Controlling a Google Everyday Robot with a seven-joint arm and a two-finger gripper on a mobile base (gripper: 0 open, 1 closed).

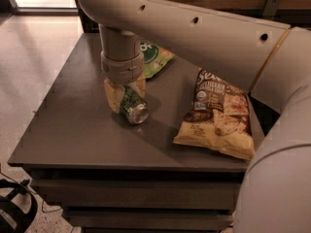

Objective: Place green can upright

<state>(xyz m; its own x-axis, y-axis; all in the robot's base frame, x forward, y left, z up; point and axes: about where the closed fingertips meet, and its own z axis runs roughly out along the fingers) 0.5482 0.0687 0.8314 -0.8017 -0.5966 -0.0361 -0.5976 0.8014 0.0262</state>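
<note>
Table [73, 130], green can [133, 108] sideways, tool closing on it

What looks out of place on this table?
The green can lies tipped on its side near the middle of the table, silver end facing the front edge, instead of standing. The gripper is down over it, closing on its sides. The chip bag and green snack bag lie flat; nothing is spilled.
</note>
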